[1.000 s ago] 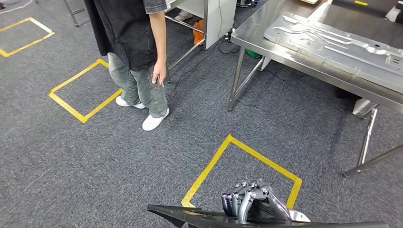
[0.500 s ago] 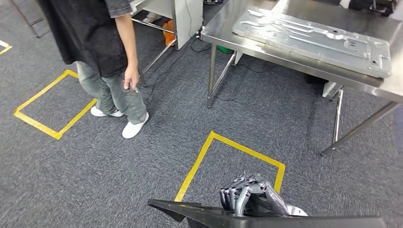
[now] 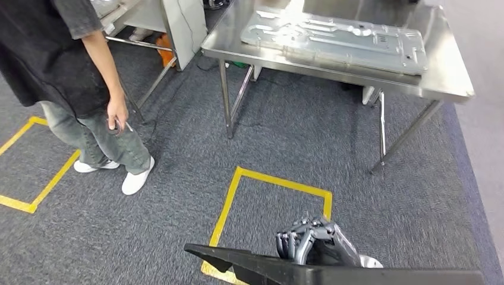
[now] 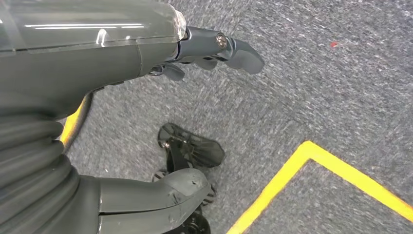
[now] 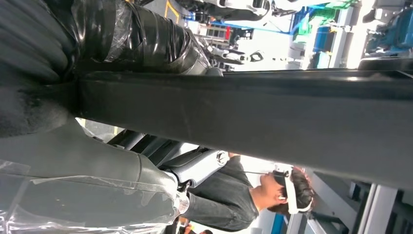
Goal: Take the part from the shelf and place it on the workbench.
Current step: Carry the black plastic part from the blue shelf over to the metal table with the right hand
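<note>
Closest to me, my right hand (image 3: 318, 244) has its fingers curled over the edge of the black part (image 3: 333, 272), gripping it low at the front of the head view. In the right wrist view the same part (image 5: 243, 114) runs as a long dark bar across the thumb, so I judge the hold to be firm. Its long axis lies crosswise to my body, stretching out to either side of that hand.

My left hand (image 4: 214, 48) hangs beside me over the carpet, fingers apart and holding nothing.

Taking the yellow floor square (image 3: 270, 205) as my landmark: the part sits on its near side, and the workbench (image 3: 443, 83) stands beyond its far side, a little to the right. A grey metal panel (image 3: 336, 38) lies along the bench top. A person (image 3: 71, 89) stands to the left of the square. I judge the carrying right hand the one to deliver, with the part's length already lying roughly along the bench's front edge.
</note>
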`<control>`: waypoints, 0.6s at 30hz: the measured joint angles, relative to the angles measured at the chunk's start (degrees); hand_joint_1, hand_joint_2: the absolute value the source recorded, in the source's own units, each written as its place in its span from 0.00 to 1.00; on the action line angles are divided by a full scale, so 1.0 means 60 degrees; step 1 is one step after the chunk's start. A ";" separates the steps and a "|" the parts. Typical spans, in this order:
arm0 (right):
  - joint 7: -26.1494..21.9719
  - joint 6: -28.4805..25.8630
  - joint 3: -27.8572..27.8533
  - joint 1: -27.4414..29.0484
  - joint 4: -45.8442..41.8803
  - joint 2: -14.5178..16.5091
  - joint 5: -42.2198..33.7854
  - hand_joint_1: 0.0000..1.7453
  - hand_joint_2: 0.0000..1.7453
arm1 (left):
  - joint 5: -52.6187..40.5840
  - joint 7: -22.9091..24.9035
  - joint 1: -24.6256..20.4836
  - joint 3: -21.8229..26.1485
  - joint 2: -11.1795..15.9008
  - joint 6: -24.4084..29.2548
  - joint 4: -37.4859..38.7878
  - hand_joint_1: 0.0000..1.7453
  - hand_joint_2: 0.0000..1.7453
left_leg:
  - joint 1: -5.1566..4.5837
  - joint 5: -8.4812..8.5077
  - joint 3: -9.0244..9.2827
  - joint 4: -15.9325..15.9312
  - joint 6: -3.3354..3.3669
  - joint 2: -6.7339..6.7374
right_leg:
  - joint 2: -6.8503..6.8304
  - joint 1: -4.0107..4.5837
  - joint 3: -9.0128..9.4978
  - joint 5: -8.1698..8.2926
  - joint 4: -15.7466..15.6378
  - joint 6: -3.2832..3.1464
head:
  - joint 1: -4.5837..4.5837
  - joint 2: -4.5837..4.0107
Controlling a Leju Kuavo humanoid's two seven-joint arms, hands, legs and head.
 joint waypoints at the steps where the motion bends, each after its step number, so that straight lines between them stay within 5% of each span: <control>1: 0.0033 0.0021 0.0004 -0.0029 0.0003 0.0000 -0.0029 0.98 1.00 | 0.0003 0.0020 0.0000 0.0000 -0.0004 0.0002 0.0000 0.00 1.00 | -0.0006 0.0014 0.0032 -0.0062 0.0062 0.0094 | 0.0112 -0.0019 -0.0032 0.0021 -0.0013 0.0069 | 0.0000 0.0000; 2: 0.0063 0.0051 0.0008 -0.0048 0.0009 0.0000 -0.0054 0.98 1.00 | 0.0005 0.0042 -0.0010 0.0000 -0.0016 0.0003 0.0000 0.00 1.00 | 0.0000 0.0042 0.0048 -0.0099 0.0134 0.0213 | 0.0128 -0.0040 -0.0051 0.0027 -0.0011 0.0127 | -0.0001 0.0000; 4: 0.0110 0.0126 0.0021 -0.0119 0.0036 0.0000 -0.0087 0.98 1.00 | 0.0008 0.0066 -0.0036 0.0000 -0.0039 0.0004 0.0000 0.00 1.00 | 0.0043 0.0091 0.0075 -0.0172 0.0279 0.0457 | -0.0294 -0.0017 -0.0248 -0.0212 0.0370 0.0218 | 0.0003 0.0000; 6: 0.0142 0.0175 0.0049 -0.0204 0.0079 0.0000 -0.0109 0.98 1.00 | 0.0009 0.0079 -0.0014 0.0000 -0.0050 0.0003 0.0000 0.00 1.00 | 0.0037 0.0089 0.0079 -0.0192 0.0352 0.0715 | -0.0886 -0.0022 -0.0817 -0.0805 0.1505 0.0294 | 0.0005 0.0000; 8: 0.0169 0.0181 0.0076 -0.0226 0.0130 0.0000 -0.0135 0.98 1.00 | 0.0017 0.0091 0.0027 0.0000 -0.0051 -0.0001 0.0000 0.00 1.00 | 0.0023 0.0061 0.0082 -0.0185 0.0356 0.0989 | -0.1060 -0.0074 -0.1399 -0.1178 0.2599 0.0363 | 0.0005 0.0000; 9: 0.0182 0.0180 0.0083 -0.0226 0.0149 0.0000 -0.0151 0.98 1.00 | 0.0023 0.0096 0.0033 0.0001 -0.0053 -0.0005 0.0000 0.00 1.00 | 0.0022 0.0043 0.0091 -0.0182 0.0346 0.1118 | -0.1090 -0.0096 -0.1468 -0.1101 0.2701 0.0383 | 0.0004 0.0000; 10: 0.0197 0.0180 0.0090 -0.0227 0.0162 -0.0001 -0.0166 0.98 1.00 | 0.0028 0.0098 0.0030 0.0001 -0.0057 -0.0015 0.0000 0.00 1.00 | 0.0022 0.0020 0.0113 -0.0179 0.0327 0.1236 | -0.1137 -0.0110 -0.1326 -0.0848 0.2406 0.0387 | 0.0004 0.0000; 13: 0.0228 0.0154 0.0114 -0.0275 0.0166 -0.0004 -0.0198 0.98 1.00 | 0.0051 0.0069 0.0011 0.0001 -0.0073 -0.0080 0.0000 0.00 1.00 | -0.0008 -0.0080 0.0235 -0.0174 0.0213 0.1531 | -0.1618 -0.0048 -0.0321 -0.0004 0.0471 0.0272 | 0.0004 0.0000; 15: 0.0249 0.0119 0.0139 -0.0341 0.0170 -0.0004 -0.0225 0.98 1.00 | 0.0057 0.0028 -0.0008 0.0002 -0.0076 -0.0118 0.0000 0.00 1.00 | -0.0045 -0.0139 0.0304 -0.0180 0.0101 0.1701 | -0.1754 0.0038 -0.0096 0.0073 -0.0011 0.0169 | 0.0002 0.0000; 17: 0.0300 0.0068 0.0159 -0.0372 0.0178 -0.0003 -0.0252 0.98 1.00 | 0.0065 0.0004 -0.0053 0.0002 -0.0077 -0.0152 0.0000 0.00 1.00 | -0.0044 -0.0189 0.0373 -0.0198 -0.0010 0.1819 | -0.1528 0.0034 -0.0097 0.0096 -0.0043 0.0070 | 0.0003 0.0000; 18: 0.0330 0.0039 0.0166 -0.0387 0.0180 -0.0003 -0.0267 0.98 1.00 | 0.0071 -0.0006 -0.0073 0.0003 -0.0079 -0.0166 0.0000 0.00 1.00 | -0.0028 -0.0277 0.0375 -0.0121 -0.0061 0.1694 | -0.1427 0.0009 -0.0074 0.0117 -0.0086 0.0010 | 0.0004 0.0000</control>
